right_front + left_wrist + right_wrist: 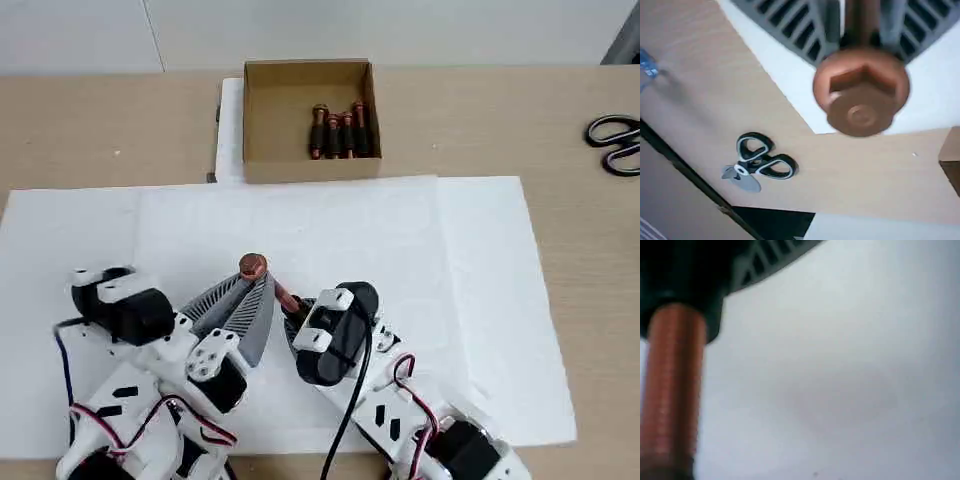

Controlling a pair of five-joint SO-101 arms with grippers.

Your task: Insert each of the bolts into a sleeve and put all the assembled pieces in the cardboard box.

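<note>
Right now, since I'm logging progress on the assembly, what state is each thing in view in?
Copper hex-head bolt: clamped by its shaft, far end inside the sleeve.
Black cylindrical sleeve: partly on the bolt, bare thread showing.
Left gripper: shut on the bolt.
Brown cardboard box: open on top, holding several assembled pieces.
Black-handled scissors: open, lying flat.
</note>
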